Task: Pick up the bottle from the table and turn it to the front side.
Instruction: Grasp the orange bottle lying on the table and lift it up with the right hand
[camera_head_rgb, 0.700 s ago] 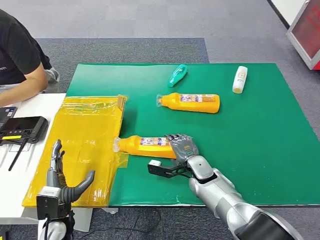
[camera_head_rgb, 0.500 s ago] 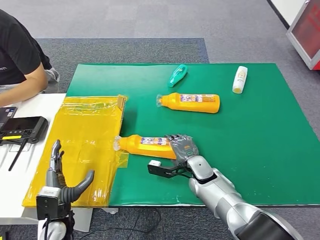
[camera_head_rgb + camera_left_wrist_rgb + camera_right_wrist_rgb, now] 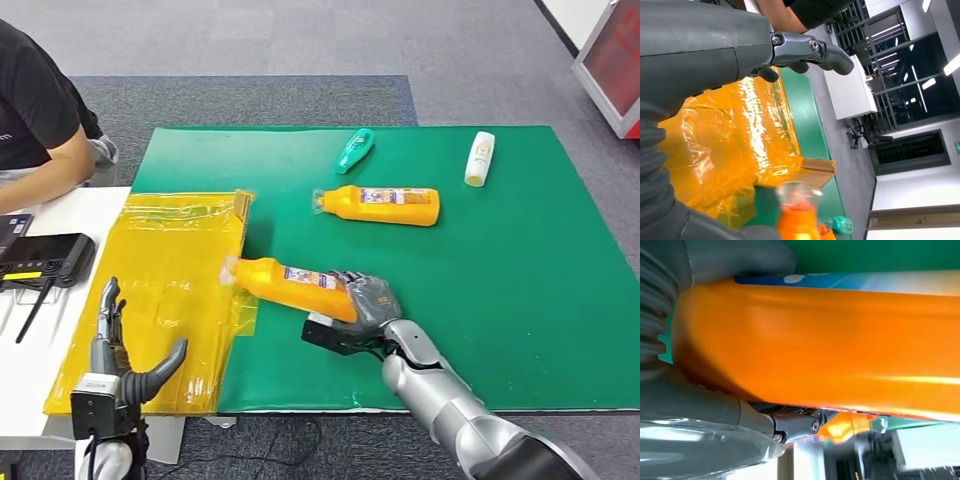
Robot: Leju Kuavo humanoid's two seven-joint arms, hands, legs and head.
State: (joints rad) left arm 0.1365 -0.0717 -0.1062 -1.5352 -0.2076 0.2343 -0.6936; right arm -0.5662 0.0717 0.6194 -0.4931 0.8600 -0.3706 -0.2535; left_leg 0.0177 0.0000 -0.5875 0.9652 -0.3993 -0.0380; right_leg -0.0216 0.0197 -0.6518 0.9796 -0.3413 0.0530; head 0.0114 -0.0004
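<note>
Our right hand (image 3: 367,303) grips the base end of the orange bottle (image 3: 290,284), fingers wrapped round it, cap tilted toward the yellow sheet (image 3: 162,290). Our left hand (image 3: 121,360) holds nothing, fingers spread.

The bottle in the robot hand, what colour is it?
Orange, with a blue-and-white label; the bottle in the right robot hand shows best in the head view.

Office: grey carpet (image 3: 302,40), white desks (image 3: 849,92), glass partitions (image 3: 900,75).

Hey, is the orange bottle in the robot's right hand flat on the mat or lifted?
Lifted and tilted: right hand grips the orange bottle base, cap end raised.
</note>
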